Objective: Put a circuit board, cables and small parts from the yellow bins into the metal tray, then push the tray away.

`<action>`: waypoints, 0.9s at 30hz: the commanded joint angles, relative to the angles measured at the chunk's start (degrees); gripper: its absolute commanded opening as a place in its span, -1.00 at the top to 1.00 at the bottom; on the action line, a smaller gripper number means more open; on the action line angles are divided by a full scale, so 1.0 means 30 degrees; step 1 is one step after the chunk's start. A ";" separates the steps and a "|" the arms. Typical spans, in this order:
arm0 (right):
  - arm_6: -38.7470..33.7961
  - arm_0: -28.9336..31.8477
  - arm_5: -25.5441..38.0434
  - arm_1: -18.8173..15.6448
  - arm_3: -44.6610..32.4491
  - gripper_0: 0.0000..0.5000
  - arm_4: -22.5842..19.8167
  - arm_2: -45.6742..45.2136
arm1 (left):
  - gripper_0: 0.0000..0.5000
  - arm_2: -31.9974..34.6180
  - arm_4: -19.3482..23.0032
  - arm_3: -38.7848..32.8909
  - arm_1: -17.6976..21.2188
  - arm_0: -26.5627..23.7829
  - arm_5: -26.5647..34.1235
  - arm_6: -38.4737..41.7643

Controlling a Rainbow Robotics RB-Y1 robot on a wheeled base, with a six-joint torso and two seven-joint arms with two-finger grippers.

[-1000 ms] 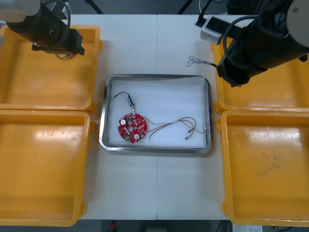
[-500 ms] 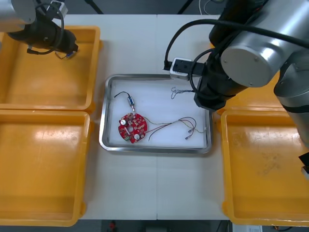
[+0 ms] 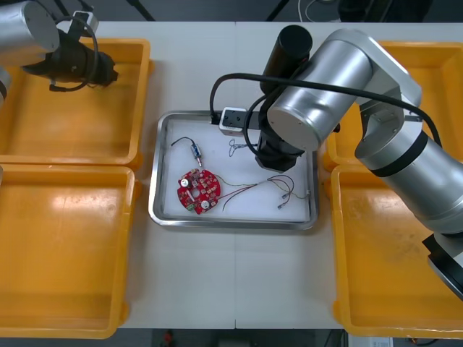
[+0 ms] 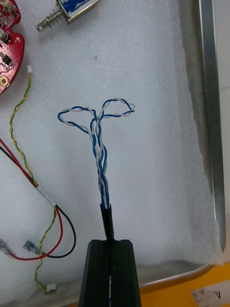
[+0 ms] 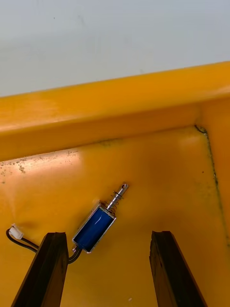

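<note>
From above, the right arm reaches over the metal tray (image 3: 160, 210), and its big body covers most of its claw. The right wrist view shows the right gripper (image 4: 111, 245) up close. Its fingers pinch tight on the black end of the twisted blue and white cable (image 4: 100, 144), which stretches over the tray's white inside with two loops spread out. Near it in the tray lie the red circuit board (image 3: 198, 191), the red and yellow cable (image 3: 253, 186) and a small metal part (image 3: 195, 150). The left gripper (image 5: 109, 235) hovers in the far left yellow bin (image 3: 43, 137) with its fingers wide apart. Its wrist view shows a second small metal part (image 5: 96, 225) on the bin floor, between the fingers and just beside one.
</note>
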 commanded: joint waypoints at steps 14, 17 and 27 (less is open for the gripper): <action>0.1531 -0.0783 -0.2892 0.0853 0.3654 1.00 0.0766 0.1577 | -1.00 0.0363 -0.0128 0.0116 -0.0324 -0.0294 -0.1303 -0.3431; 0.1355 -0.0812 -0.2892 0.0853 0.3596 -0.08 0.0679 0.1548 | -1.00 0.0363 -0.0186 0.0116 -0.0412 -0.0176 -0.1714 -0.3548; 0.0945 -0.0783 -0.1193 0.0824 0.2219 -1.00 0.0444 0.0464 | -1.00 0.0363 -0.0245 0.0116 -0.0470 0.0263 -0.2006 -0.3899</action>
